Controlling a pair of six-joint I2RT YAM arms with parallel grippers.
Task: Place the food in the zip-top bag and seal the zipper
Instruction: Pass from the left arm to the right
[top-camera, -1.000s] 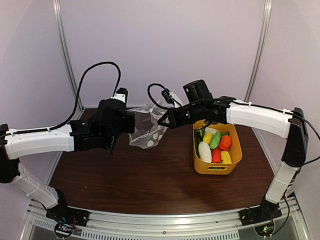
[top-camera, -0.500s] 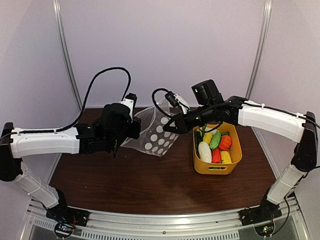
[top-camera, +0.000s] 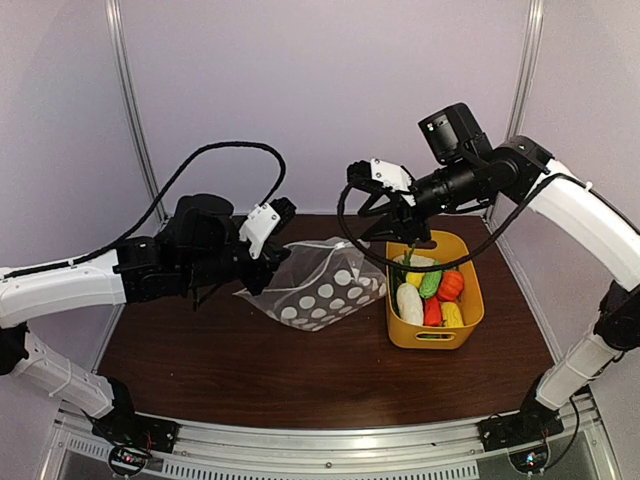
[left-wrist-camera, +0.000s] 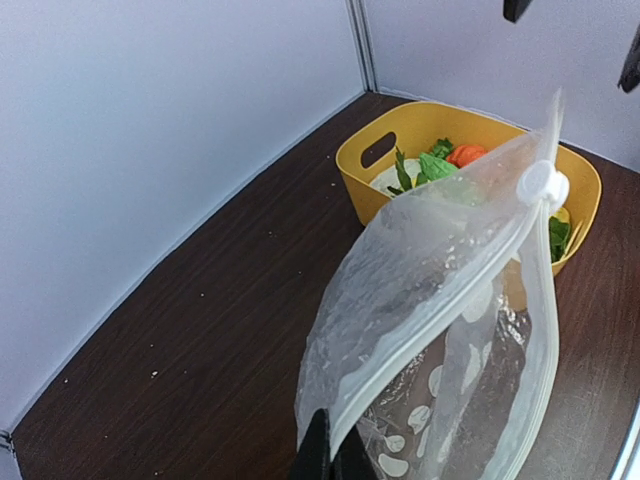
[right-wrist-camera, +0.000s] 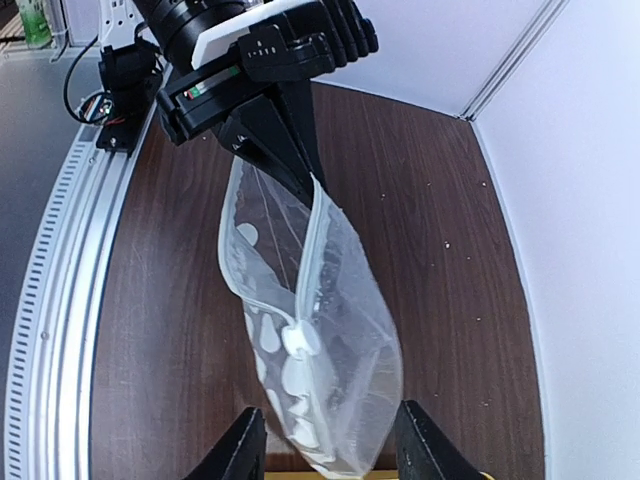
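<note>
Sagging limp from the pinching jaws of the left gripper (left-wrist-camera: 330, 455), the zip-top bag (top-camera: 325, 290) seems best gripped along its zipper (left-wrist-camera: 445, 320); the right gripper (right-wrist-camera: 325, 445) stands with jaws spread.

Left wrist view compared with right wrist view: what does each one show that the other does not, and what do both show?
Only the left wrist view shows the food, which lies in the yellow basket behind the bag. Only the right wrist view shows the left hand from outside, shut on an edge of the zip-top bag, and the metal rail along the table's edge. Both views show the dotted bag held up by that edge above the brown table.
</note>
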